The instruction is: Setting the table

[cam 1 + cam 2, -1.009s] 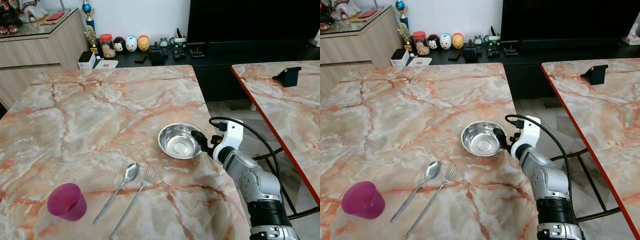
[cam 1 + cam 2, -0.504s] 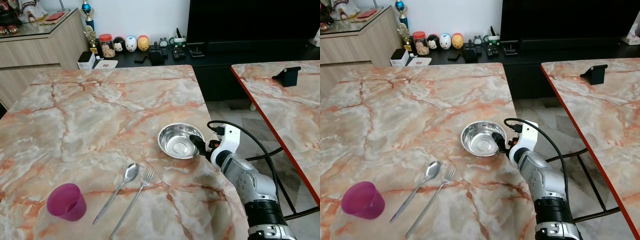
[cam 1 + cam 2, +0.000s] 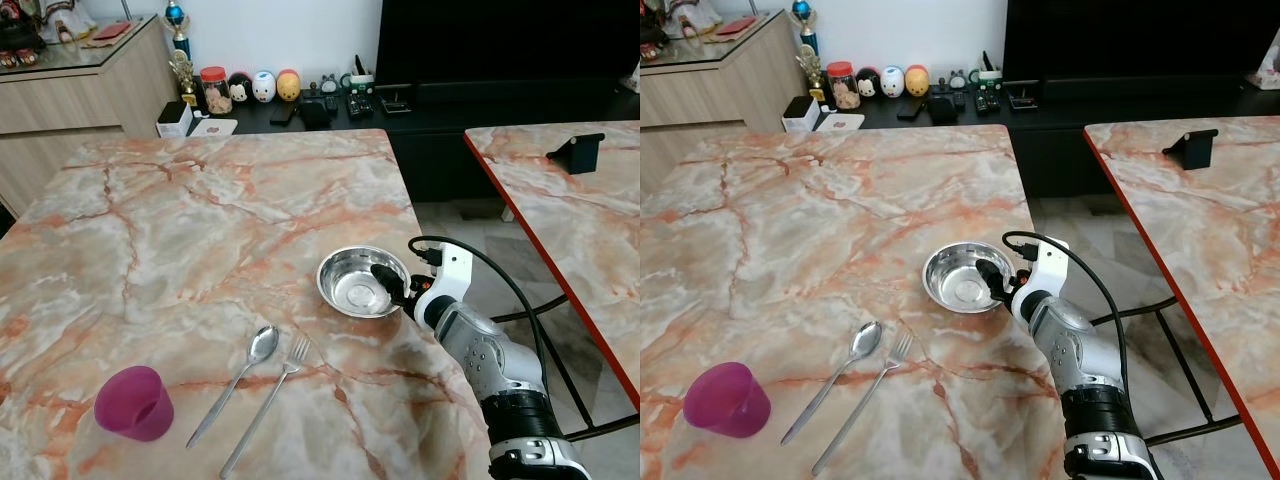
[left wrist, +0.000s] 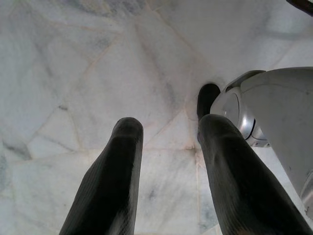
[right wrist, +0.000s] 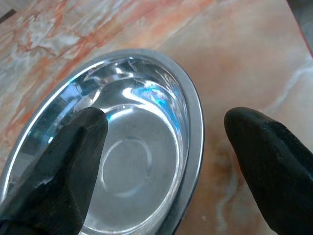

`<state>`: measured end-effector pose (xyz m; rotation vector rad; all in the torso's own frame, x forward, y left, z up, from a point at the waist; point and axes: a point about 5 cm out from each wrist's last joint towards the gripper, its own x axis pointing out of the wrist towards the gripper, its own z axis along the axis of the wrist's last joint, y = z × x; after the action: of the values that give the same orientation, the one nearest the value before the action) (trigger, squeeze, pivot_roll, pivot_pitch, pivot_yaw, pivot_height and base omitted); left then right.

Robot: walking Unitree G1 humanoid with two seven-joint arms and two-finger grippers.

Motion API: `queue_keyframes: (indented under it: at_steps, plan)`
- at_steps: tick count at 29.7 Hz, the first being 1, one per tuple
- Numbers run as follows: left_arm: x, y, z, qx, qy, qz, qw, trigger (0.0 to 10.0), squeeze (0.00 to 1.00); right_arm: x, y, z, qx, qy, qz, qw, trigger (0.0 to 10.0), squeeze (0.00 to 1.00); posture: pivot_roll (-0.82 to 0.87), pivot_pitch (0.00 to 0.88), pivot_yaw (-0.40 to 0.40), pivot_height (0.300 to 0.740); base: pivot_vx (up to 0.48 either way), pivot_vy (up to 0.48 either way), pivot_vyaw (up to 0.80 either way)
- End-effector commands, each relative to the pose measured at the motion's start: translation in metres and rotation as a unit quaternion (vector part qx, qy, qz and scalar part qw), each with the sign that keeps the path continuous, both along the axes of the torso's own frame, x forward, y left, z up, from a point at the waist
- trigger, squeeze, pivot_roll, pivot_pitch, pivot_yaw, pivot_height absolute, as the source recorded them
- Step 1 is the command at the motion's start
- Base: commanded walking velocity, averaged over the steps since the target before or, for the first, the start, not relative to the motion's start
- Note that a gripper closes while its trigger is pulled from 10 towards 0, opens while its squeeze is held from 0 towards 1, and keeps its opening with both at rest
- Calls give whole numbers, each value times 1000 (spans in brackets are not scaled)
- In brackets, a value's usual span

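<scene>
A steel bowl (image 3: 352, 283) stands near the right edge of the marble table (image 3: 200, 220). My right gripper (image 3: 393, 286) is open at the bowl's right rim. In the right wrist view one finger (image 5: 63, 166) is over the inside of the bowl (image 5: 132, 152) and the other (image 5: 274, 156) is outside it, with the rim between them. A spoon (image 3: 240, 373) and a fork (image 3: 270, 398) lie side by side in front of the bowl. Further left stands a purple cup (image 3: 133, 403). My left gripper (image 4: 166, 147) hangs open over a pale marble floor.
A second marble table (image 3: 570, 210) stands to the right across a narrow gap of floor, with a black stand (image 3: 577, 152) on it. A dark low console (image 3: 330, 105) with small figurines and a wooden cabinet (image 3: 70, 95) lie beyond the table's far edge.
My right gripper has shifted slightly left onto the bowl's rim, so one finger now reaches over the inside. The bowl, cutlery and cup have stayed put.
</scene>
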<state>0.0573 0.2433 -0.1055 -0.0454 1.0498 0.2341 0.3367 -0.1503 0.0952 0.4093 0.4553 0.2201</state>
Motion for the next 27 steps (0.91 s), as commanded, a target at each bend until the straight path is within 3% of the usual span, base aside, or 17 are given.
queue_keyframes:
  at_steps: [1, 2, 3, 4, 7, 18, 20, 22, 27]
  plan:
    - [-5, 4, 0, 4, 11, -6, 1000, 10000, 0, 4, 1, 4, -1, -7, 1, 1000, 10000, 0, -101, 0, 43, 740, 0, 0, 0]
    - [-5, 4, 0, 4, 11, -7, 1000, 10000, 0, 4, 1, 4, 0, -7, 1, 1000, 10000, 0, -101, 0, 43, 740, 0, 0, 0]
    - [-5, 4, 0, 5, 11, -7, 1000, 10000, 0, 4, 1, 4, 1, -7, 1, 1000, 2745, 0, -101, 0, 43, 740, 0, 0, 0]
    - [-5, 4, 0, 5, 11, -7, 1000, 10000, 0, 4, 1, 3, 1, -7, 0, 1000, 667, 0, -100, 0, 44, 740, 0, 0, 0]
    - [-5, 5, 0, 6, 11, -6, 1000, 10000, 0, 4, 2, 4, 3, -8, 1, 1000, 0, 0, -100, 0, 45, 740, 0, 0, 0]
    - [-5, 4, 0, 6, 11, -5, 1000, 10000, 0, 5, 5, 3, 5, -9, 9, 1000, 627, 0, -99, 0, 45, 740, 0, 0, 0]
    - [-5, 4, 0, 6, 11, -5, 1000, 10000, 0, 5, 6, 3, 5, -8, 10, 1000, 1804, 0, -100, 0, 45, 740, 0, 0, 0]
    - [-5, 4, 0, 4, 11, -5, 1000, 10000, 0, 4, 6, 1, 0, -3, 12, 1000, 10000, 0, -98, 0, 44, 740, 0, 0, 0]
    - [-5, 4, 0, 1, 12, -5, 1000, 10000, 0, 4, 7, 0, -2, 2, 11, 1000, 10000, 0, -99, 0, 44, 740, 0, 0, 0]
